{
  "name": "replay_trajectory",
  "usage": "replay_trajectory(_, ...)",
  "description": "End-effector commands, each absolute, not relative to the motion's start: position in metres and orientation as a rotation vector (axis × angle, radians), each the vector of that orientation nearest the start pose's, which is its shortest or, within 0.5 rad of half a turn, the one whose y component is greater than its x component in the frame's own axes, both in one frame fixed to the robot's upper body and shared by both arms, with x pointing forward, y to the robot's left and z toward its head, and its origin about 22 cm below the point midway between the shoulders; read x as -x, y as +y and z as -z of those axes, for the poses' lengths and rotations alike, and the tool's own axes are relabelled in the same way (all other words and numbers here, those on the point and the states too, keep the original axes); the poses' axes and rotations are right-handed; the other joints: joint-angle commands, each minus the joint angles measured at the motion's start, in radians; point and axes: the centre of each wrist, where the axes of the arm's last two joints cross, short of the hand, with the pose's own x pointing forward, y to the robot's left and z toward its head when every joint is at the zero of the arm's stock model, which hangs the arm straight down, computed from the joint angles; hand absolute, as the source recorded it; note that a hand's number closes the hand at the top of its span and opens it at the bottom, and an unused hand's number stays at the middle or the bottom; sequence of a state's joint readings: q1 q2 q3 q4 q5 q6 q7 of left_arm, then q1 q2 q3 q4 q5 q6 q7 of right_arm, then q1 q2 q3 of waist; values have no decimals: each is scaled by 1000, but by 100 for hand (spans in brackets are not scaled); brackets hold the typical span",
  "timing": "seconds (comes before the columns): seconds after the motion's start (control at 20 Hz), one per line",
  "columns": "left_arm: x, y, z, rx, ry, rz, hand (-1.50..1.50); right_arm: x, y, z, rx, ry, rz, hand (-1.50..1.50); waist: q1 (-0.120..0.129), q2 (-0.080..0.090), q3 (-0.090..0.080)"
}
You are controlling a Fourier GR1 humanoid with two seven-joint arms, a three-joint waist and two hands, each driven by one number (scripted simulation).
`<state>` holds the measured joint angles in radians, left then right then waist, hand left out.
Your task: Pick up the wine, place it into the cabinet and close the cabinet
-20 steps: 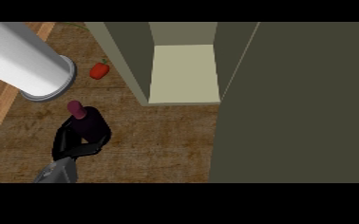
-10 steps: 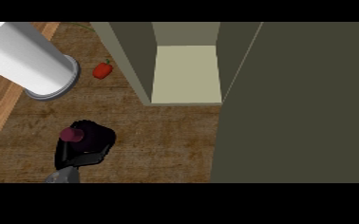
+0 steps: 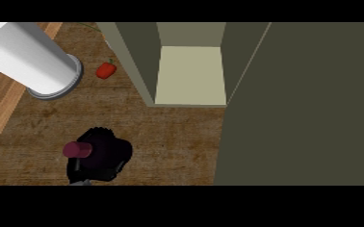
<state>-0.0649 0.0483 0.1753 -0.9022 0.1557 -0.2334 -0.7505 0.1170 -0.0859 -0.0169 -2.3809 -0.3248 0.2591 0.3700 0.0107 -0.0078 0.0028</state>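
The wine bottle (image 3: 77, 149) shows from above as a maroon cap on a dark body, at the lower left of the wooden counter (image 3: 177, 134). My left hand (image 3: 107, 158) is curled round it and hides most of the bottle. The open cabinet (image 3: 190, 74) stands further back and to the right, its pale shelf floor bare. Its dark olive door (image 3: 298, 106) is swung out and fills the right side of the view. My right hand does not show.
A large white cylinder (image 3: 35, 62) stands at the far left on a round base. A small red pepper (image 3: 106, 70) lies between it and the cabinet's left wall (image 3: 135, 57). The counter's light edge (image 3: 8, 101) runs along the left.
My left hand, with the wine bottle in it, has moved toward the lower edge of the view, away from the cabinet. Cabinet, pepper and cylinder stay put.
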Motion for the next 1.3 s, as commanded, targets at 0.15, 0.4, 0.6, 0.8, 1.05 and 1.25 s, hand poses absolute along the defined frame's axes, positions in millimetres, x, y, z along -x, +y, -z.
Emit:
replay_trajectory(0.15, -209, 245, 69, 181, -1750, -221, 150, -141, -242, -179, -341, -1954, -237, -150, -3, 2, -1)
replay_trajectory(0.4, -200, 214, 26, 155, -1776, -219, 150, -146, -253, -171, -329, -1955, -226, -150, -8, 4, -1)
replay_trajectory(0.6, -192, 193, 13, 180, -1771, -206, 150, -131, -251, -183, -316, -1953, -249, -150, -13, 5, -2)
replay_trajectory(0.8, -220, 179, 7, 159, -1797, -175, 150, -135, -248, -171, -327, -1951, -248, -150, -16, 7, -3)
replay_trajectory(1.05, -234, 152, -23, 183, -1763, -160, 150, -139, -241, -173, -303, -1965, -217, -150, -15, 7, -3)
replay_trajectory(1.25, -247, 140, -42, 204, -1759, -165, 150, -140, -259, -181, -298, -1968, -241, -150, -17, 7, -3)
